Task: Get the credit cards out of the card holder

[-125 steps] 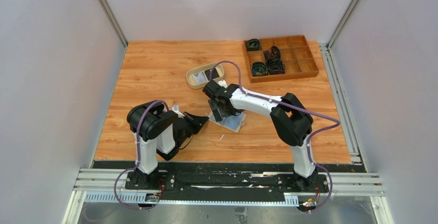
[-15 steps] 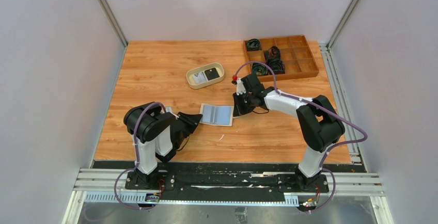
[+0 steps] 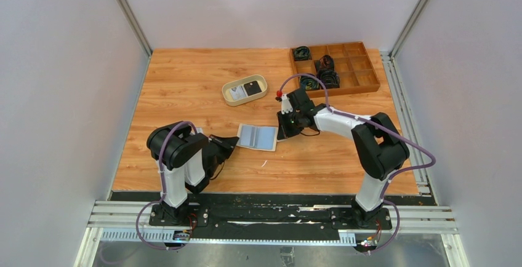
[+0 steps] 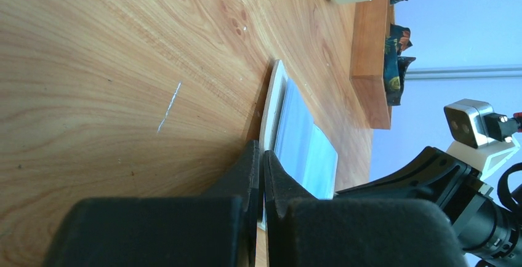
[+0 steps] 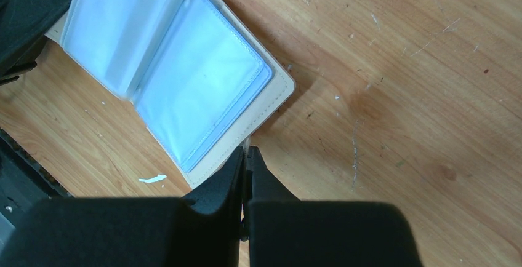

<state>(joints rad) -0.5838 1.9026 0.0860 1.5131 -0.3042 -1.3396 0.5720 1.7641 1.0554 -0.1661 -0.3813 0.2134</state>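
Note:
The card holder [image 3: 258, 136] lies open on the wooden table, cream outside, pale blue sleeves facing up. My left gripper [image 3: 236, 140] is shut on its left edge; in the left wrist view the cream edge of the card holder [image 4: 271, 104] runs in between the closed fingers of the left gripper [image 4: 261, 150]. My right gripper [image 3: 282, 133] is shut on a cream tab at the right edge of the card holder [image 5: 184, 76], seen at the tips of the right gripper [image 5: 246, 150]. Two credit cards, one black [image 3: 252, 87] and one white [image 3: 237, 94], lie in the oval tray.
The oval beige tray [image 3: 261, 81] sits behind the card holder. A brown wooden compartment box [image 3: 360, 82] at the back right holds dark rolled items [image 3: 317, 79]. The box's side [image 4: 369, 45] also shows in the left wrist view. Grey walls enclose the table.
The left gripper has shut on the card holder's left edge. Since the earliest frame the right arm has swung right and the card holder now lies spread open between both grippers.

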